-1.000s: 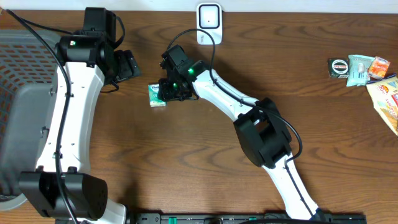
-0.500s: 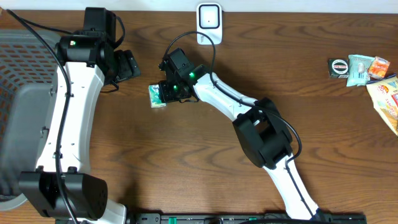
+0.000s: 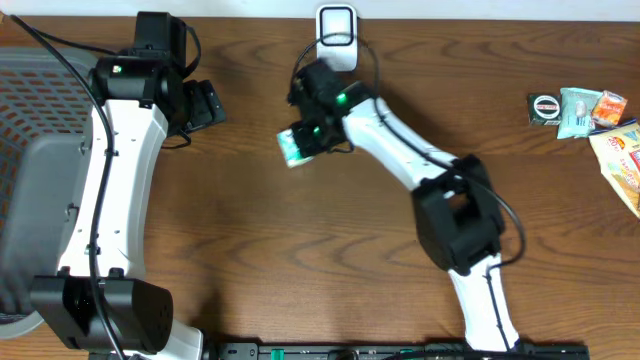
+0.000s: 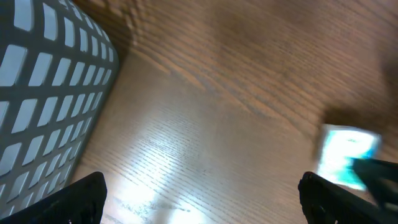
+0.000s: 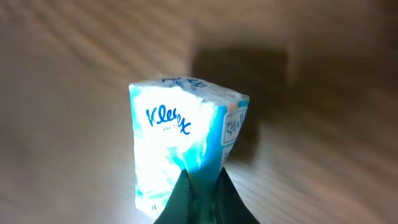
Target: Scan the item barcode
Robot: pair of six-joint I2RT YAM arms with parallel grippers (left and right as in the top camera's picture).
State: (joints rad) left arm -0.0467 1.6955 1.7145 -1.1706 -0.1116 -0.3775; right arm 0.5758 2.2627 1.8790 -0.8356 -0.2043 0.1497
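Slippage was your main risk at this moment. Your right gripper [image 5: 200,186] had its jaws closed on the Kleenex tissue pack [image 3: 293,148], but in the right wrist view the fingers pinched only the pack's lower edge, on soft film wrapping. The shadow on the wooden table [image 3: 300,260] behind the pack suggested it hung clear of the surface. With so thin a bite, a quick swing or wrist roll could have let the pack twist or drop out.

The pack was at about 7 o'clock from the white barcode scanner [image 3: 336,30], which stood at the table's 12 o'clock edge, near but not touching. No barcode was clearly visible; the side panel carried small print too blurred to read. If you had presented the wrong face, or tilted the glossy wrap so it glared, the scan would likely have failed. Coming in too low risked knocking the scanner over.

Your left gripper [image 3: 205,105] hung at the table's 10 o'clock with jaws wide apart and empty, beside the grey mesh basket [image 3: 30,110] at 9 o'clock. It was well apart from the pack, so a collision looked unlikely unless you moved it inward.
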